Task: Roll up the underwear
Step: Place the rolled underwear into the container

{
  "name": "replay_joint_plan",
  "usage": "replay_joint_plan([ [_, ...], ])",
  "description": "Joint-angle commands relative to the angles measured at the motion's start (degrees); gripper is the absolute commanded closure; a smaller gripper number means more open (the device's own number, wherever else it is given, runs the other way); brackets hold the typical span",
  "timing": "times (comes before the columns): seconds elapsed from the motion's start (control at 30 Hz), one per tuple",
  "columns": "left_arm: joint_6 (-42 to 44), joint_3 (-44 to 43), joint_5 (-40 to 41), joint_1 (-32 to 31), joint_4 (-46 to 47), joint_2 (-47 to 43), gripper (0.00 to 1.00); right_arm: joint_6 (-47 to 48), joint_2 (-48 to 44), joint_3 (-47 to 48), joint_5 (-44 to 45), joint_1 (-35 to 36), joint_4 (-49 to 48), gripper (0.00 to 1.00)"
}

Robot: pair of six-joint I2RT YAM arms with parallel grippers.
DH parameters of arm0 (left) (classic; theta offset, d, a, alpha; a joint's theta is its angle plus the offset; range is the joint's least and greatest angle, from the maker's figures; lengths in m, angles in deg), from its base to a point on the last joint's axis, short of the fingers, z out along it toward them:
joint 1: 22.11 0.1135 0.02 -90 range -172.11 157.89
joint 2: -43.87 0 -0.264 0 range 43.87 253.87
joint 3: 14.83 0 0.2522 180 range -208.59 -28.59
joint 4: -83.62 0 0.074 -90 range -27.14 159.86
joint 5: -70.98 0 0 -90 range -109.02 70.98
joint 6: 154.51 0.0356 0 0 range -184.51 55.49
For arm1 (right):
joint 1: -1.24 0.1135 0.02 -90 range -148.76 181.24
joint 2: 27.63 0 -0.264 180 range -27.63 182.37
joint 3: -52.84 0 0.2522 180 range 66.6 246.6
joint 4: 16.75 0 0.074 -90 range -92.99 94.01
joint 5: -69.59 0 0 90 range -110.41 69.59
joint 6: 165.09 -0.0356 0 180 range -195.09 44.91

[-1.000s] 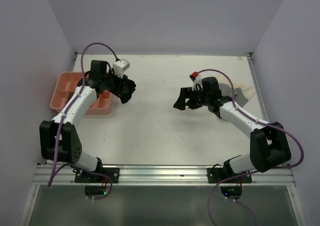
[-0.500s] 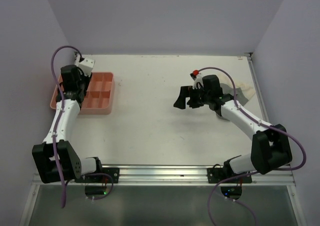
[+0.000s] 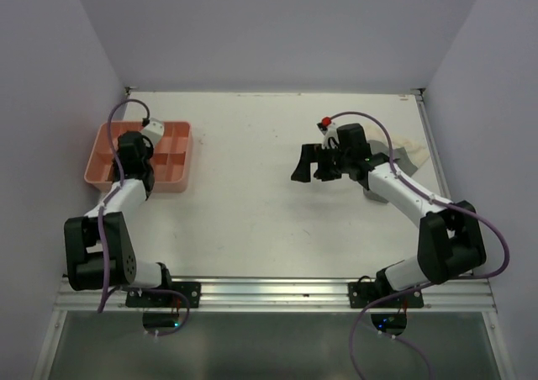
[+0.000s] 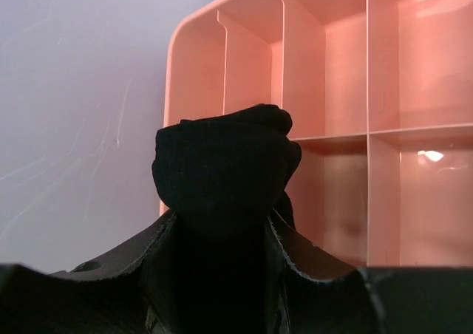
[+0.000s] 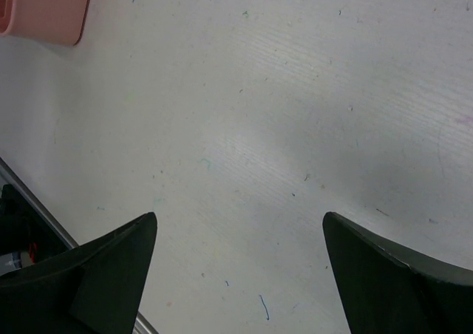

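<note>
Left wrist: blk underwear (image 4: pixel 222 168) now at tray (image 4: pixel 347 75)

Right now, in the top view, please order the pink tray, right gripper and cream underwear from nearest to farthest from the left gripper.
From the left gripper:
1. Pink tray, right at it, far left.
2. Right gripper, right of centre.
3. Cream underwear, far right edge.

Black underwear (image 4: pixel 222 173) sits half hidden in the left tool (image 4: pixel 222 229) (cream underwear (image 3: pixel 412 155) partly behind right arm (image 3: pixel 402 191)).
</note>
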Motion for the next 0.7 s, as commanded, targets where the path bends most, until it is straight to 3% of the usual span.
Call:
replay_joint_plan([
  [0.0,2.4,2.6,2.6,0.1,12.7,0.5,1.0,0.1,1.0,2.4,0.5,-0.3,1.5,0.01],
  [0.17,3.2,4.0,0.5,0.1,13.3,1.9,1.0,-0.1,1.6,2.7,0.6,-0.3,1.9,0.01],
  [0.67,-5.1,0.1,-12.1,0.1,-0.4,7.2,1.0,1.2,2.4,3.6,0.4,-0.3,3.3,0.01],
])
